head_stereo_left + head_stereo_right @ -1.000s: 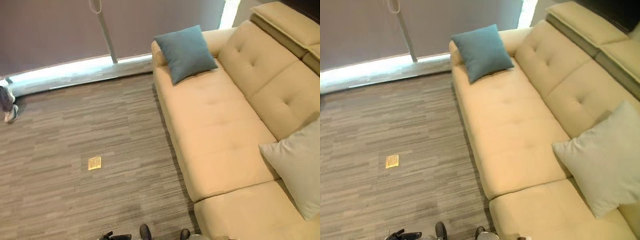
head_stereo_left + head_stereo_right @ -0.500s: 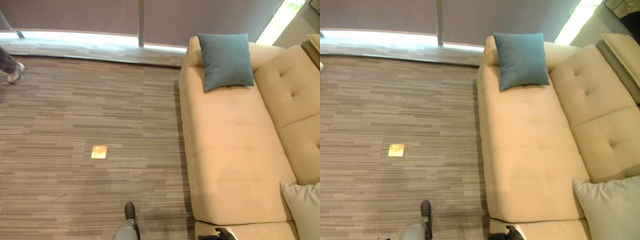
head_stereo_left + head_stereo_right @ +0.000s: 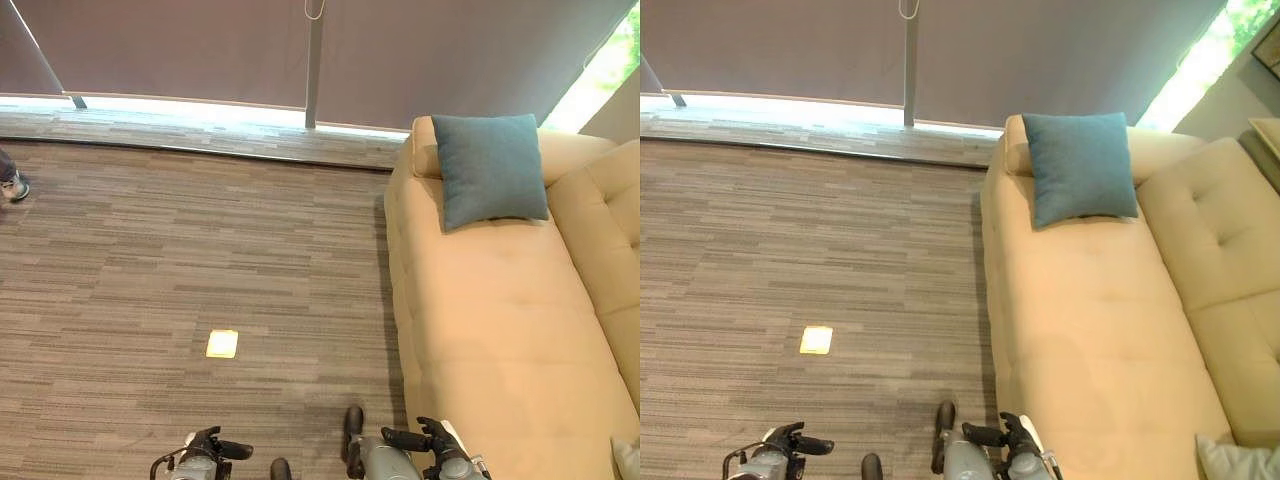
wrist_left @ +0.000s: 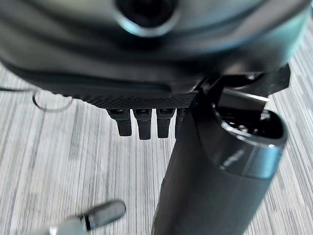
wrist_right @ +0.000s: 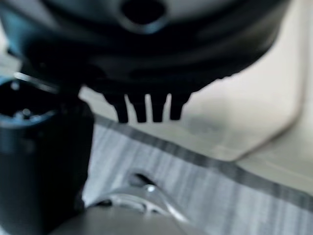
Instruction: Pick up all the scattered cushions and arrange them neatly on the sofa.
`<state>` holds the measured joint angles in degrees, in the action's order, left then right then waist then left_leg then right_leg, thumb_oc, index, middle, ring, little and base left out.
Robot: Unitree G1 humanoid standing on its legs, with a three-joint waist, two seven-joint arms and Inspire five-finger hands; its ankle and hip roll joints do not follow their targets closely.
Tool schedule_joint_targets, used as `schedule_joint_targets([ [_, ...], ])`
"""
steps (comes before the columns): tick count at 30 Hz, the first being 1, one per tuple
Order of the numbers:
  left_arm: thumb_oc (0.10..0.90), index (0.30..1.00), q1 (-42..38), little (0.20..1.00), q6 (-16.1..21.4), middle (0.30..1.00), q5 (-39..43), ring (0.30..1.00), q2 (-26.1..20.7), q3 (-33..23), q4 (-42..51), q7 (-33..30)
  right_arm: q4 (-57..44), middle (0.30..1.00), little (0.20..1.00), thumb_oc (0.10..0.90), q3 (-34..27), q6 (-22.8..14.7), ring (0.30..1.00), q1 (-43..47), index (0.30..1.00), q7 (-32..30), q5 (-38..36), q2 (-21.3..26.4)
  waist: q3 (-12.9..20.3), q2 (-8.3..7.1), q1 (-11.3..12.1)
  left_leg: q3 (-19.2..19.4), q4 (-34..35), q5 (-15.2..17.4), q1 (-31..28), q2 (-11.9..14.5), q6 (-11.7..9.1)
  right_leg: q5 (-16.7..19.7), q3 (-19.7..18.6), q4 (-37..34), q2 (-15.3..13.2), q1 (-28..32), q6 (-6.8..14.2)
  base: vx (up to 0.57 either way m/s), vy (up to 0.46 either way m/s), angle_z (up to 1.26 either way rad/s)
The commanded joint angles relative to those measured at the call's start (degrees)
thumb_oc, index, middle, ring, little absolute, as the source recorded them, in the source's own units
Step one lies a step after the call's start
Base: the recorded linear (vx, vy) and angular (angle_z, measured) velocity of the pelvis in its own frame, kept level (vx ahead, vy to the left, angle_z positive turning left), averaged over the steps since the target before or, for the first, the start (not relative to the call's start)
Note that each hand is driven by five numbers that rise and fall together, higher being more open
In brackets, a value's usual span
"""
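Both my left hand [image 3: 205, 447] and right hand [image 3: 432, 442] hang relaxed, holding nothing. The teal cushion [image 3: 490, 168] on the sofa [image 3: 500, 330] looks soft and light; I'd grip an edge.

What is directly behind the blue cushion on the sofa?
The blue cushion leans against the sofa armrest, whose ends show at either side. The armrest's middle is covered by the cushion.
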<state>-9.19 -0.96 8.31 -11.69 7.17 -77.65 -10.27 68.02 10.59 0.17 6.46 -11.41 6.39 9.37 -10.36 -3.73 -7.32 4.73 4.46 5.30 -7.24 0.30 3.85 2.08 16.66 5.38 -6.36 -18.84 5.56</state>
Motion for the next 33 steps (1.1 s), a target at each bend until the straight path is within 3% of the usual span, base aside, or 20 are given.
schedule_joint_targets([
  [1, 0.800, 0.900, 1.77, 0.900, -0.39, 0.900, -3.75, 0.900, -0.23, 0.66, -1.66, 0.80, 4.11, 0.900, 0.900, 0.800, 0.79, 2.74, 0.900, -4.19, 0.900, -1.35, 0.47, 1.62, -0.94, -0.92, -3.38, 2.07, -6.19, 7.19, 0.28, -4.53, -3.29, 1.48, -3.10, -2.67, 0.91, 1.07, 2.50, 0.39, 0.008, 0.46],
  [6, 0.800, 0.900, 3.03, 0.900, -0.61, 0.900, -6.68, 0.900, 0.78, 1.49, -2.83, 1.66, 4.15, 0.900, 0.900, 0.800, 1.51, 2.95, 0.900, -4.71, 0.900, -0.96, 2.98, 2.53, 0.07, -0.07, -3.96, 0.31, -6.10, 9.06, -4.77, -4.97, -4.21, 3.77, 2.83, -4.68, 1.29, 0.41, 2.62, 0.40, -0.055, 0.51],
  [9, 0.800, 0.900, 3.96, 0.900, -0.75, 0.900, -8.00, 0.900, 1.01, 1.69, -3.39, 2.05, 4.55, 0.900, 0.900, 0.800, 1.97, 2.84, 0.900, -5.43, 0.900, -0.41, 3.24, 3.05, 1.73, 0.82, -4.48, -0.23, -6.31, 10.37, -7.68, -4.36, -4.79, 2.80, 1.58, -3.47, 1.81, 2.18, 0.71, 0.47, -0.106, 0.36],
  [10, 0.800, 0.900, 4.17, 0.900, -0.88, 0.900, -8.46, 0.900, 1.12, 1.89, -3.67, 1.99, 4.65, 0.900, 0.900, 0.800, 2.18, 2.57, 0.900, -5.24, 0.900, -0.51, 3.28, 3.33, 2.14, 1.65, -4.76, -0.21, -7.84, 9.25, -7.90, -3.49, -5.65, 2.06, 1.12, -1.98, 2.35, 2.13, -0.15, 0.57, -0.147, 0.29],
  [11, 0.800, 0.900, 4.46, 0.900, -0.86, 0.900, -8.70, 0.900, 1.47, 2.17, -3.85, 1.85, 4.65, 0.900, 0.900, 0.800, 2.18, 2.40, 0.900, -4.94, 0.900, -0.56, 3.35, 3.83, 2.49, 2.98, -5.10, 1.07, -12.95, 5.23, -7.04, -1.68, -8.22, -0.04, 1.08, -0.10, 3.27, 3.29, -1.69, 0.42, -0.095, 0.41],
  [12, 0.800, 0.900, 4.46, 0.900, -0.86, 0.900, -8.70, 0.900, 1.48, 2.17, -3.85, 1.85, 4.65, 0.900, 0.900, 0.800, 2.18, 2.40, 0.900, -4.94, 0.900, -0.56, 3.35, 3.84, 2.51, 3.00, -5.11, 1.07, -12.99, 5.26, -7.01, -1.66, -8.23, -0.06, 1.09, -0.09, 3.28, 3.28, -1.70, 0.38, -0.097, 0.35],
  [13, 0.800, 0.900, 4.74, 0.900, -0.73, 0.900, -8.65, 0.900, 1.72, 2.35, -3.61, 1.79, 4.57, 0.900, 0.900, 0.800, 2.13, 2.17, 0.900, -4.69, 0.900, -0.63, 2.97, 4.14, 2.50, 3.32, -5.20, 2.41, -19.30, 0.78, -4.88, -0.23, -10.37, -1.06, 0.82, 0.13, 3.91, 4.78, -2.82, 0.29, -0.152, 0.10],
  [14, 0.800, 0.900, 4.35, 0.900, -0.65, 0.900, -7.35, 0.900, 1.66, 2.34, -1.86, 1.02, 3.49, 0.900, 0.900, 0.800, 2.16, 1.50, 0.900, -3.66, 0.900, -1.15, 1.52, 4.95, 1.02, 1.83, -3.95, 1.80, -39.10, -7.08, 4.76, 0.18, -13.33, -2.18, -1.89, 0.00, 4.68, 7.55, -5.03, 0.28, -0.153, -0.17],
  [15, 0.800, 0.900, 4.35, 0.900, -0.66, 0.900, -7.34, 0.900, 1.62, 2.33, -1.86, 1.03, 3.49, 0.900, 0.900, 0.800, 2.16, 1.50, 0.900, -3.65, 0.900, -1.15, 1.52, 4.91, 1.26, 1.65, -4.13, 1.68, -39.03, -7.30, 5.08, -0.05, -13.28, -2.11, -1.80, -0.01, 4.41, 7.29, -5.00, 0.25, -0.163, -0.38],
  [17, 0.800, 0.900, 3.28, 0.900, -0.53, 0.900, -5.21, 0.900, 1.60, 2.42, -0.29, -0.23, 3.19, 0.900, 0.900, 0.800, 2.19, 1.56, 0.900, -2.55, 0.900, -1.65, 0.36, 5.57, -0.19, 0.13, -2.29, 3.36, -49.45, -6.51, 10.64, 0.30, -11.82, -4.11, -3.63, -0.01, 4.70, 9.84, -6.36, 0.28, -0.131, -0.85],
  [18, 0.800, 0.900, 2.55, 0.900, -0.32, 0.900, -4.01, 0.900, 1.60, 2.84, 0.78, -1.13, 3.21, 0.900, 0.900, 0.800, 3.01, 1.80, 0.900, -2.37, 0.900, -1.88, 0.23, 5.93, -1.04, -0.74, -0.68, 5.81, -52.12, -2.81, 15.33, 1.75, -9.29, -5.94, -5.35, 0.45, 4.98, 12.06, -6.94, 0.42, -0.108, -0.85],
  [20, 0.800, 0.900, 2.39, 0.900, 0.10, 0.900, -4.02, 0.900, 1.97, 3.80, 1.57, -1.16, 2.99, 0.900, 0.900, 0.800, 3.25, 1.72, 0.900, -2.60, 0.900, -1.99, -0.27, 5.86, -0.95, -1.27, 0.68, 6.62, -47.27, 0.14, 20.05, 2.17, -7.22, -7.43, -7.30, 0.22, 5.08, 14.46, -6.50, 0.40, -0.008, -0.37],
  [22, 0.800, 0.900, 2.50, 0.900, 0.27, 0.900, -5.25, 0.900, 2.27, 4.95, 1.70, -1.24, 3.82, 0.900, 0.900, 0.800, 3.59, 1.65, 0.900, -2.82, 0.900, -2.14, 0.35, 5.81, -0.76, -1.58, 1.61, 5.61, -36.23, 2.15, 22.07, 2.18, -5.63, -8.86, -9.16, -0.22, 5.17, 16.35, -5.29, 0.32, 0.078, -0.50],
  [23, 0.800, 0.900, 2.51, 0.900, 0.27, 0.900, -5.25, 0.900, 2.28, 4.96, 1.70, -1.24, 3.83, 0.900, 0.900, 0.800, 3.58, 1.64, 0.900, -2.83, 0.900, -2.14, 0.35, 5.82, -0.87, -1.60, 1.70, 5.69, -36.18, 2.18, 21.88, 2.18, -5.62, -8.88, -9.23, -0.22, 5.16, 16.48, -5.27, 0.26, 0.096, -0.31],
  [25, 0.800, 0.900, 2.51, 0.900, 0.33, 0.900, -5.72, 0.900, 2.36, 5.47, 1.76, -1.36, 4.09, 0.900, 0.900, 0.800, 3.84, 1.62, 0.900, -2.89, 0.900, -2.25, 0.70, 5.83, -0.90, -1.63, 2.26, 4.71, -28.89, 1.31, 22.41, 2.87, -5.58, -9.40, -9.68, -0.65, 5.04, 17.64, -4.62, 0.36, 0.180, -0.35],
  [26, 0.800, 0.900, 2.29, 0.900, 0.84, 0.900, -5.68, 0.900, 2.59, 6.33, 1.25, -2.12, 5.80, 0.900, 0.900, 0.800, 4.92, 1.57, 0.900, -2.63, 0.900, -2.90, 2.23, 5.61, -0.95, -0.97, 4.89, -4.57, -9.84, -7.37, 24.33, 5.97, -7.52, -11.39, -12.86, -1.36, 5.80, 21.29, -3.65, 0.62, 0.319, -0.42],
  [29, 0.800, 0.900, 2.04, 0.900, 0.75, 0.900, -5.62, 0.900, 3.02, 6.57, 0.16, -2.34, 7.03, 0.900, 0.900, 0.800, 5.45, 1.81, 0.900, -2.68, 0.900, -3.43, 3.75, 5.61, -0.80, -0.72, 5.91, -11.26, -5.32, -10.53, 25.99, 7.42, -9.13, -12.62, -16.62, -0.88, 4.77, 23.74, -2.89, 0.55, 0.329, -0.84],
  [31, 0.800, 0.900, 2.54, 0.900, 0.65, 0.900, -6.49, 0.900, 3.25, 6.55, -0.84, -2.13, 7.51, 0.900, 0.900, 0.800, 5.12, 1.97, 0.900, -3.03, 0.900, -3.08, 4.29, 5.50, -0.20, -0.25, 6.03, -11.56, -4.27, -10.94, 24.76, 7.73, -9.31, -13.32, -17.76, -0.21, 4.34, 24.51, -2.47, 0.39, 0.329, -0.88],
  [32, 0.800, 0.900, 3.35, 0.900, 0.40, 0.900, -7.48, 0.900, 3.34, 6.23, -1.44, -2.51, 8.11, 0.900, 0.900, 0.800, 4.34, 1.96, 0.900, -3.54, 0.900, -2.43, 4.40, 4.93, 0.87, -0.02, 6.11, -10.14, -5.32, -12.33, 23.95, 7.41, -9.69, -13.35, -18.30, 1.62, 2.60, 25.45, -1.32, 0.40, 0.405, -0.79],
  [33, 0.800, 0.900, 3.45, 0.900, 0.16, 0.900, -7.73, 0.900, 3.13, 5.63, -1.77, -2.25, 8.15, 0.900, 0.900, 0.800, 3.82, 2.18, 0.900, -3.40, 0.900, -1.94, 4.15, 4.77, 1.36, -0.13, 6.12, -9.80, -6.04, -11.39, 23.34, 6.64, -9.16, -12.99, -19.11, 3.36, 1.68, 24.74, -0.73, 0.50, 0.519, -0.64],
])
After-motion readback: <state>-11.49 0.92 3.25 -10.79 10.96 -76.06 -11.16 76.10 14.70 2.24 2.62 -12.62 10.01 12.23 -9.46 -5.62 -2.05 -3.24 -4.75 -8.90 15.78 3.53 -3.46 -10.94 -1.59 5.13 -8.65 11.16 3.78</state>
